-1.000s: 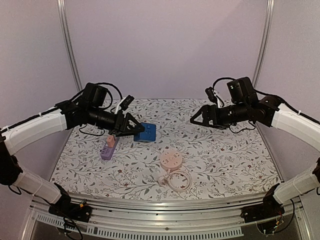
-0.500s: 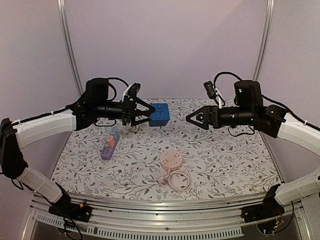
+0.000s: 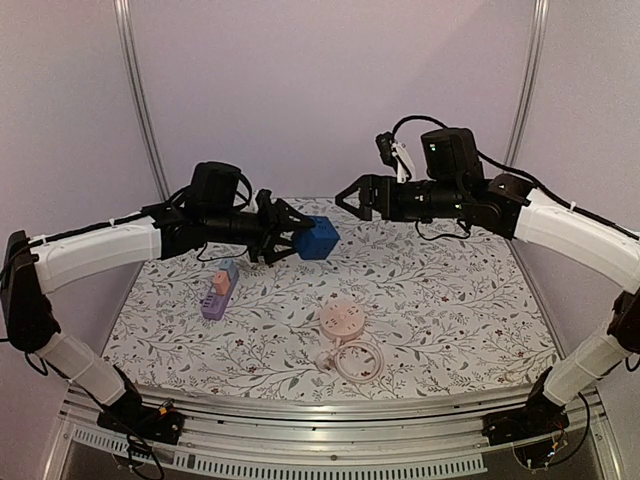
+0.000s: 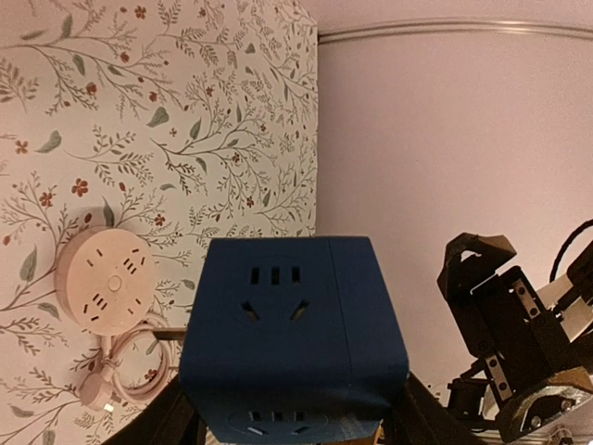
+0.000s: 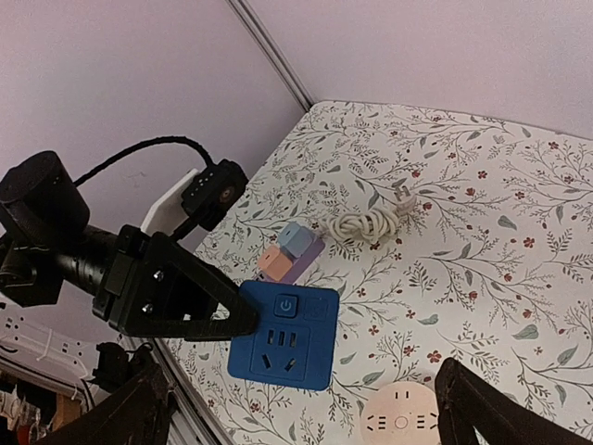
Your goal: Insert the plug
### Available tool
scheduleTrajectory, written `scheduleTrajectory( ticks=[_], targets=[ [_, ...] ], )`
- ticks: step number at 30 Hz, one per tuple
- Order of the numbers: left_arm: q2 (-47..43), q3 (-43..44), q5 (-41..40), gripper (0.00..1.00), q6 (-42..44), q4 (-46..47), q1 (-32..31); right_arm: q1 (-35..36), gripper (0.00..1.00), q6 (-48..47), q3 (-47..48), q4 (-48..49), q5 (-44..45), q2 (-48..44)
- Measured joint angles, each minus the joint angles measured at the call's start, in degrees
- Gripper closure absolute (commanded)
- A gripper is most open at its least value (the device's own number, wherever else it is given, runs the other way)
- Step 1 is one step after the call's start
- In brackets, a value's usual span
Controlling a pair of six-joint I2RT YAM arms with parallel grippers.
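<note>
A blue cube socket (image 3: 320, 240) is held off the table (image 3: 450, 310) in the clenched jaws of the left gripper (image 3: 292, 240), just left of centre in the top view. Its sides look about equal, so no long axis can be told. One socket face is turned towards the right gripper (image 3: 347, 198), whose jaws are spread wide and empty, near the cube but apart from it. In the right wrist view, a power button is shown on that face, and a white coiled cable (image 5: 371, 221) is seen beyond a purple strip (image 5: 309, 260). A second socket face is shown in the left wrist view, with a pink round socket (image 4: 102, 283) and its coiled cord (image 4: 130, 366) at lower left.
</note>
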Motion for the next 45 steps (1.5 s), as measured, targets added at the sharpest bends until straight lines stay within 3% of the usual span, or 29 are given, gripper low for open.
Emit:
scheduleTrajectory(
  ticks=[15,45],
  targets=[
    [0.0,0.13,-14.47,0.78,-13.31,-4.39,-3.19,3.19,0.01,2.84,7.69,-7.93,0.04,11.52],
    [-0.07,0.11,-14.64,0.79,-12.59,-3.04,-4.35,4.46,0.01,4.02,12.74,-12.02,-5.53,18.75]
  ],
)
